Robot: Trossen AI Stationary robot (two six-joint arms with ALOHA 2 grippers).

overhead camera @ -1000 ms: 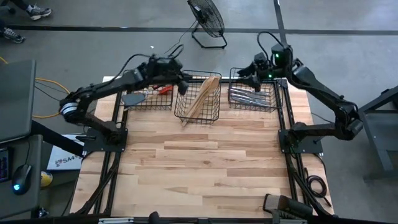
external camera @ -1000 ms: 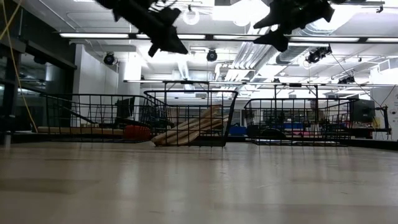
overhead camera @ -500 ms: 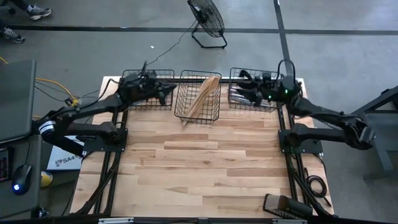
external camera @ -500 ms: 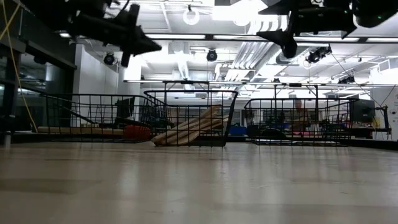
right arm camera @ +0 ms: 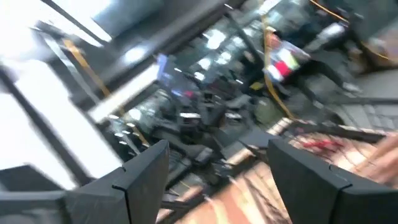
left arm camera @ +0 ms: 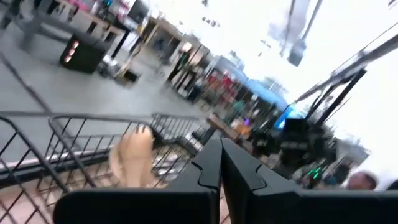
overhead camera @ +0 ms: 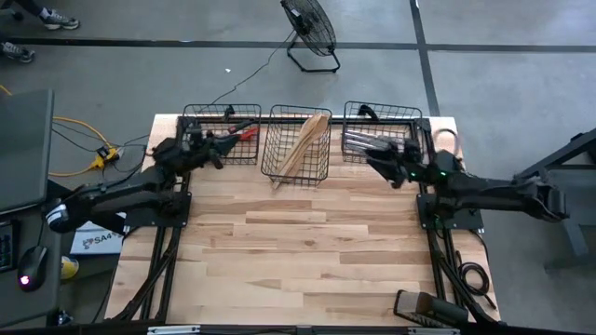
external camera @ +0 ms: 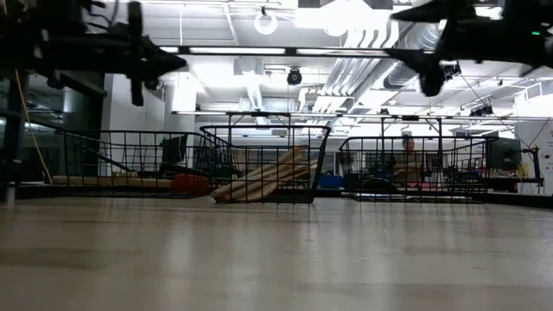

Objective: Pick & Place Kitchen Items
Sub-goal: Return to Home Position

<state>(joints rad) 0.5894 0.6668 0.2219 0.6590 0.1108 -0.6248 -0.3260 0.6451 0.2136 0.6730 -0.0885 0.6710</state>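
Three black wire baskets stand along the table's far edge. The left basket (overhead camera: 222, 135) holds a red-handled spatula (overhead camera: 244, 133). Pale wooden utensils (overhead camera: 303, 144) lean in the middle basket (overhead camera: 298, 147), also seen in the left wrist view (left arm camera: 134, 158). Silver cutlery (overhead camera: 368, 141) lies in the right basket (overhead camera: 380, 130). My left gripper (overhead camera: 216, 151) hangs shut and empty over the near rim of the left basket, high above the table (external camera: 168, 62). My right gripper (overhead camera: 377, 154) hangs open and empty over the near rim of the right basket (external camera: 416, 67), its fingers wide apart (right arm camera: 217, 171).
A wide bare stretch of the wooden tabletop (overhead camera: 307, 242) lies between the baskets and the near edge. Black frame rails (overhead camera: 424, 200) run along both sides of the table. A floor fan (overhead camera: 310, 33) stands beyond the far edge.
Both arms have folded back from above the baskets and sunk. My left gripper has gone toward the table's left and near edges, my right gripper toward the right and near edges. Both have tipped up from pointing downward to about level. The left has stayed shut, the right open.
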